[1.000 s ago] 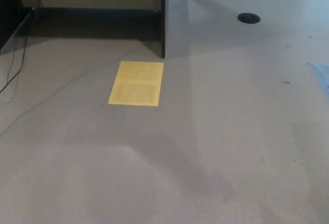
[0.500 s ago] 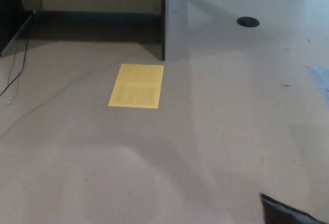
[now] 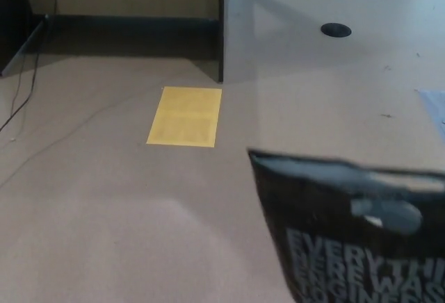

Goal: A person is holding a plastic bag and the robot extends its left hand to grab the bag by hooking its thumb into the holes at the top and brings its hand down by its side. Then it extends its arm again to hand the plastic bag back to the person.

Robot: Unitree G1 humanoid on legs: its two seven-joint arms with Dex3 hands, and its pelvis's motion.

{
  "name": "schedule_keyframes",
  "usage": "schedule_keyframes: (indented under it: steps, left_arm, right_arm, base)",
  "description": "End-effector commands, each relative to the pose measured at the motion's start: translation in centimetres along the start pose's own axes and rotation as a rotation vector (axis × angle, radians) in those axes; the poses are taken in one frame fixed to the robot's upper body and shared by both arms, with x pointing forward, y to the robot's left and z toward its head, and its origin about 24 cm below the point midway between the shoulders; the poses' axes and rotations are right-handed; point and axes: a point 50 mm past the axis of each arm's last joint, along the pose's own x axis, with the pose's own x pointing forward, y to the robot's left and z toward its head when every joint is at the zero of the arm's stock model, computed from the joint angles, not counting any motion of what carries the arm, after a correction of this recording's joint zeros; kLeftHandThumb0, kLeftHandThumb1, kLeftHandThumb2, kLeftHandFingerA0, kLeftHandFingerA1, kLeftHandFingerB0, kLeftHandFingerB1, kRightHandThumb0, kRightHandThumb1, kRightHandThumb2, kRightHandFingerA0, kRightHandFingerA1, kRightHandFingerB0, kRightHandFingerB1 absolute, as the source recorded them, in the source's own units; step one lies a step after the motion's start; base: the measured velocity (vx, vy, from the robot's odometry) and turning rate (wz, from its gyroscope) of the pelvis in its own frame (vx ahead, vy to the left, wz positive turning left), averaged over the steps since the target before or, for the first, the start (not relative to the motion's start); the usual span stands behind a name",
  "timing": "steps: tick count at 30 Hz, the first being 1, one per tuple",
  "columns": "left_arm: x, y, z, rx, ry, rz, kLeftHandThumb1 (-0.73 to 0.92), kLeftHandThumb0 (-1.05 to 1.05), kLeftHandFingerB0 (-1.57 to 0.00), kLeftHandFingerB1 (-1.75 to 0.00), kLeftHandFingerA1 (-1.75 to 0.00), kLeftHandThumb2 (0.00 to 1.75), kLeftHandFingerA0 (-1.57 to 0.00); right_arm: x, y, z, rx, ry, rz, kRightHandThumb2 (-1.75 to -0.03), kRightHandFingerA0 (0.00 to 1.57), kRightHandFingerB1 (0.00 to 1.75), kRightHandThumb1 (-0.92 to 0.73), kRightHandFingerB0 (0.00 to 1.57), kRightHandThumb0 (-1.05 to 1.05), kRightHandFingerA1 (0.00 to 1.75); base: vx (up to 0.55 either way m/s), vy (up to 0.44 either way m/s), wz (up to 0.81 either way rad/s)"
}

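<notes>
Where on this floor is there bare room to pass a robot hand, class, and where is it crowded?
Bare floor lies open below the yellow sheet and left of the black bag. Another free patch lies between the bag's top edge and the round dark spot. The lower right is crowded by the bag. A cable borders the far left.

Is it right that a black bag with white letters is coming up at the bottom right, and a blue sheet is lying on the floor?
Yes. The head view shows the black bag with white letters at the bottom right, and a blue sheet is on the floor at the right edge, as well as the yellow one.
</notes>
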Motion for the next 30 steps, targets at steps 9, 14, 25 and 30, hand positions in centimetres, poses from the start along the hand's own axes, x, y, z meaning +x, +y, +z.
schedule_keyframes:
  steps: [9,14,25,30]
  left_arm:
    - [-1.5,4.0,14.2,0.012,-0.826,0.32,0.39,-0.67,-0.09,-0.34,-0.4,0.71,-0.01]
    - [-5.5,4.7,21.4,0.088,-1.173,0.408,0.52,-0.59,-0.12,-0.22,-0.34,0.58,-0.1]
    - [-10.6,4.7,30.0,0.085,-1.537,0.437,0.4,-0.63,-0.04,-0.22,-0.13,0.77,-0.09]
    - [-11.9,4.5,31.3,0.056,-1.58,0.395,0.38,-0.62,0.0,-0.21,-0.12,0.77,0.0]
  right_arm:
    - [-0.3,-0.2,-0.8,0.012,0.039,0.021,-0.76,0.27,0.37,-0.59,0.19,-0.55,0.42]
    - [-0.3,-0.3,-0.8,0.003,0.043,0.03,-0.76,0.26,0.37,-0.6,0.19,-0.54,0.42]
    - [0.3,-0.9,-0.1,0.012,0.034,0.031,-0.61,0.29,0.29,-0.69,0.22,-0.47,0.34]
    - [0.7,-1.3,0.4,0.002,0.027,0.022,-0.62,0.32,0.29,-0.69,0.24,-0.48,0.34]
  base:
    - [0.0,0.0,0.0]
    - [0.0,0.0,0.0]
    - [0.0,0.0,0.0]
    - [0.0,0.0,0.0]
